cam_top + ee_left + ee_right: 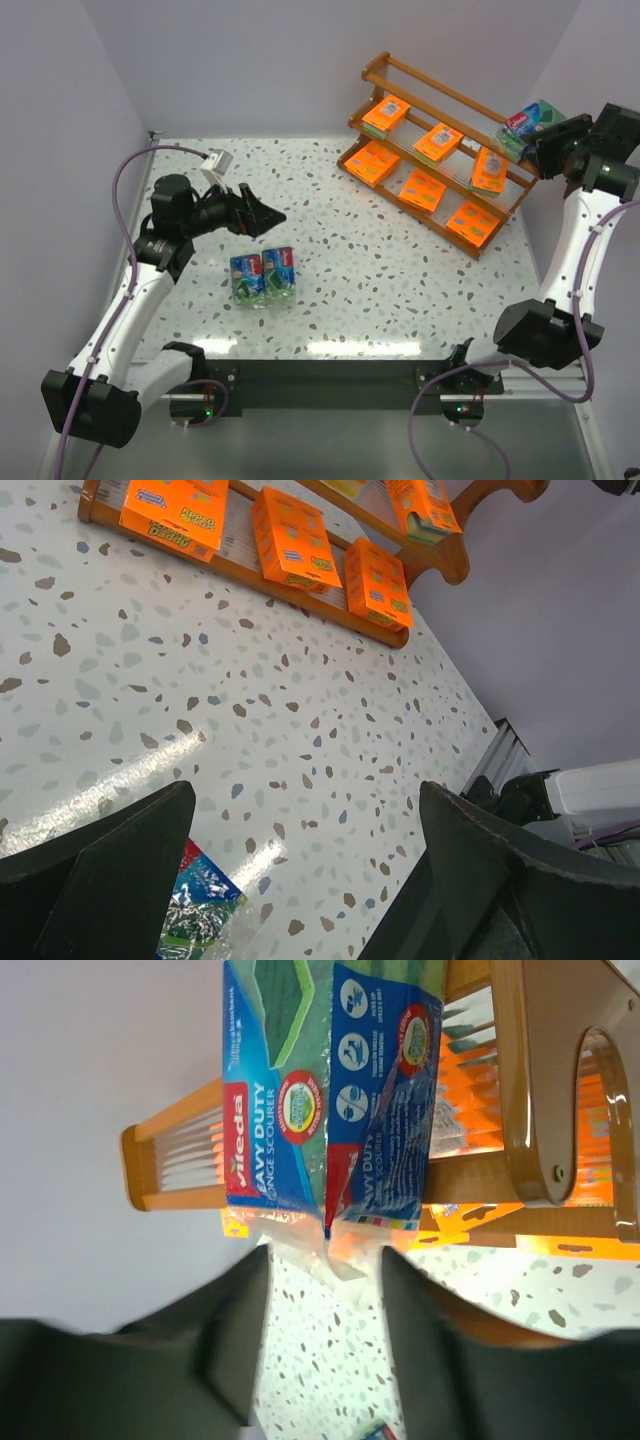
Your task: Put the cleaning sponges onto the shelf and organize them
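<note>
The wooden shelf [372, 72] stands at the far right with several orange sponge packs [423, 188] on its tiers. A green-and-blue sponge pack [530, 122] sits at the right end of the top tier. My right gripper [548, 142] is at its right edge. In the right wrist view the fingers [240, 1340] stand apart, and only the pack's [330, 1090] clear plastic flap hangs between them. Two more green-and-blue packs [263, 275] lie side by side on the table. My left gripper [265, 215] hovers open well above and beyond them; a corner of one pack [200, 900] shows by its left finger.
White speckled table [400, 290] with walls on three sides. The shelf's side panel [540, 1080] is close below the right gripper [323, 1255]. The shelf's lower rail [240, 575] and orange packs [295, 540] lie far ahead of the left gripper [305, 790].
</note>
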